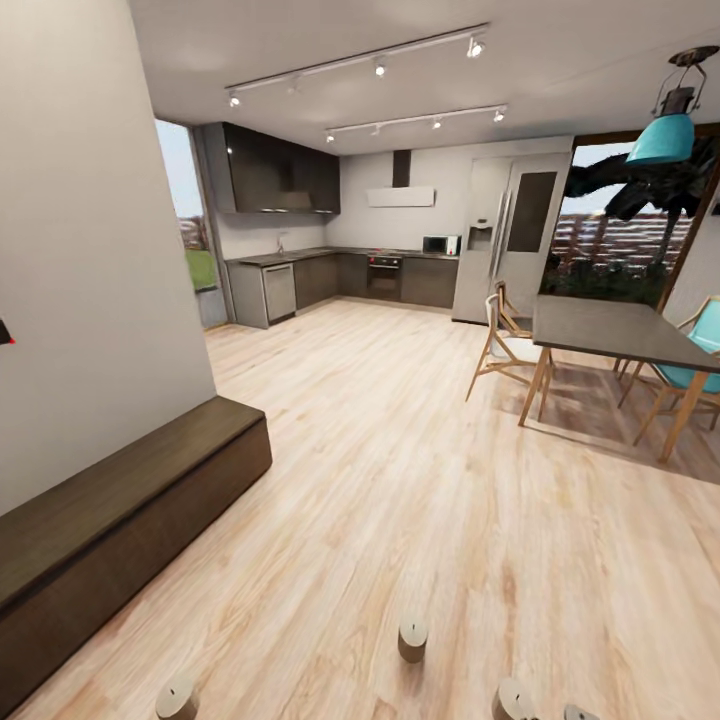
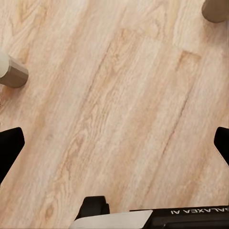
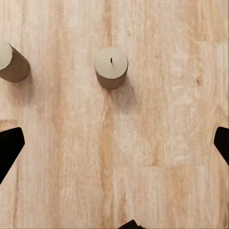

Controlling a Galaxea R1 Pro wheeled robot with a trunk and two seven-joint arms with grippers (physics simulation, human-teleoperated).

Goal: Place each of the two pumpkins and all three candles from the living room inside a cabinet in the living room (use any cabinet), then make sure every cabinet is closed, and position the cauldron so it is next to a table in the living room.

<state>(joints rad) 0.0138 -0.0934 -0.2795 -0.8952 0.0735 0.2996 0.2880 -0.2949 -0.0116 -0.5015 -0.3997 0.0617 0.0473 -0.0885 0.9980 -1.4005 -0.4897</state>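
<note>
Candles stand apart on open floor beside cabinet.

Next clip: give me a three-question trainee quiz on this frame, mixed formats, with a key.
1. True or false: the candles stand upright on the wooden floor.
2. Multiple choice: in the head view, the cabinet sits A) along the left wall, B) under the dining table, C) beside the fridge.
3. Fill in: the right gripper has its fingers spread wide and holds ____.

Key: 1 true; 2 A; 3 nothing.
</note>
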